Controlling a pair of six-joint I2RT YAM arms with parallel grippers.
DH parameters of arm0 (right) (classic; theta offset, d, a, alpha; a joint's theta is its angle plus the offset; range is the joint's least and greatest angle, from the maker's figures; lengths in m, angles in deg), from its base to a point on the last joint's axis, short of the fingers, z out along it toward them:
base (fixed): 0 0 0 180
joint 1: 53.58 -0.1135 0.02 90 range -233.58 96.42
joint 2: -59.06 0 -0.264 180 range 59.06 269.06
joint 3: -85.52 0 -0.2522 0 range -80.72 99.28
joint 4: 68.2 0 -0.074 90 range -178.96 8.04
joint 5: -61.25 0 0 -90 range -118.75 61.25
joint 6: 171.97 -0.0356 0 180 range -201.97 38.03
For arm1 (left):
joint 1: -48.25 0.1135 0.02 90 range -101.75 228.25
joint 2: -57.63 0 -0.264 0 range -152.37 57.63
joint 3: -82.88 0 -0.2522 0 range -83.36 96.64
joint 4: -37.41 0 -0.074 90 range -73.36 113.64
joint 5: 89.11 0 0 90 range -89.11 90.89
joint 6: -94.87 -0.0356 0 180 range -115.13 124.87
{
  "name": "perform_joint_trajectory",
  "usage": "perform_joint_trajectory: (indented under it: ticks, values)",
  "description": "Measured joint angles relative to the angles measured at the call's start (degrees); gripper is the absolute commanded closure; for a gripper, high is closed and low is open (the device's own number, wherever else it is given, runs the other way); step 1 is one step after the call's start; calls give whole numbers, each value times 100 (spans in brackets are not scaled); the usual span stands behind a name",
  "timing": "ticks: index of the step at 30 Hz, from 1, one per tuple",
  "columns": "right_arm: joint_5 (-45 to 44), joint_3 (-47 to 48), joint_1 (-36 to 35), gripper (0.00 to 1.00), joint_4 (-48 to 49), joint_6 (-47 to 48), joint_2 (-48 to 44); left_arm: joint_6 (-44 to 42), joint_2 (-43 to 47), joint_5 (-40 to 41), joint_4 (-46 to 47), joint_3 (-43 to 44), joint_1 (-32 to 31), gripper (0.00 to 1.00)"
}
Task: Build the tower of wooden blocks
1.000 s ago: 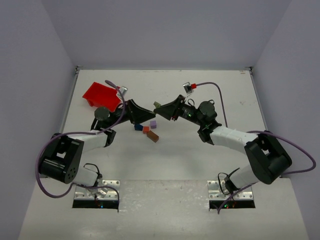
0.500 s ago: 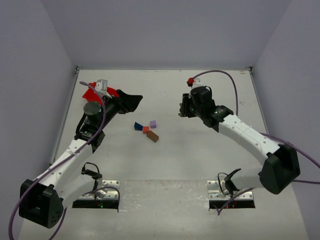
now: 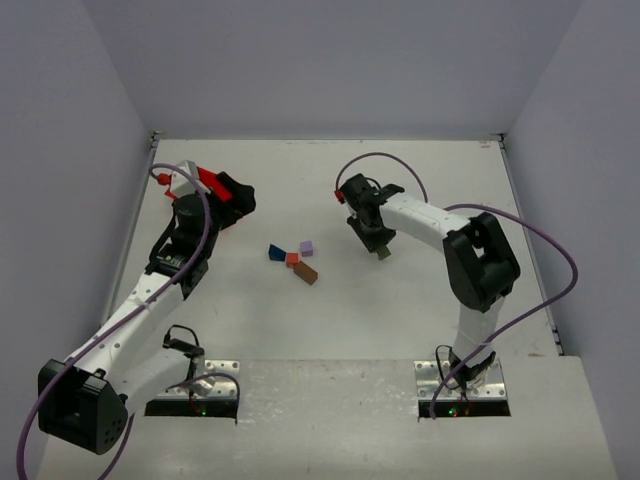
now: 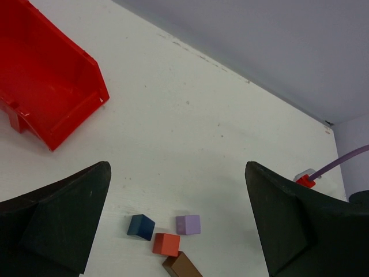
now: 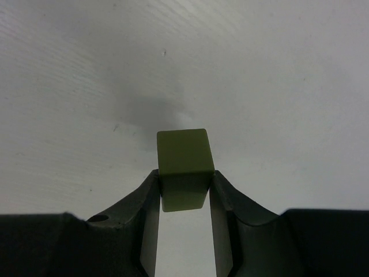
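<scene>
Nothing is stacked: four blocks (image 3: 292, 259) lie loose, an olive block (image 5: 183, 151) is pinched in the right pincer (image 5: 184, 180), left pincer (image 4: 177, 173) spread.

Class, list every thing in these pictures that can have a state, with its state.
left gripper, open, holding nothing
right gripper, shut on the green block
green block, gripped, not yet placed
red bin, looks empty
blue block, lying loose, unstacked
lilac block, lying loose, unstacked
orange-red block, lying loose, unstacked
brown block, lying loose, unstacked
</scene>
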Motion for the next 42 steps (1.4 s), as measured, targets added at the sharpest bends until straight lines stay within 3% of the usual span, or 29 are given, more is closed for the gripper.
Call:
perform_joint_trajectory:
  ticks: [15, 28, 32, 34, 35, 37, 38, 42]
  values:
    - [1235, -730, -16, 95, 587, 4319, -141, -197, -29, -218, 349, -91, 0, 0]
    - [688, -716, -206, 81, 521, 5343, 166, -209, -97, -255, 439, -139, 0, 0]
    - [587, -706, -313, 58, 546, 5420, 195, -209, -129, -256, 440, -139, 0, 0]
    - [593, -705, -327, 54, 563, 5431, 198, -209, -135, -256, 440, -140, 0, 0]
    - [598, -705, -330, 47, 572, 5431, 203, -209, -135, -258, 441, -141, 0, 0]
    - [601, -705, -330, 13, 572, 5428, 214, -209, -135, -258, 443, -143, 0, 0]
    - [608, -705, -330, 3, 568, 5423, 215, -209, -135, -260, 447, -149, 0, 0]
    - [644, -701, -330, 1, 564, 5367, 215, -209, -136, -294, 465, -161, 0, 0]
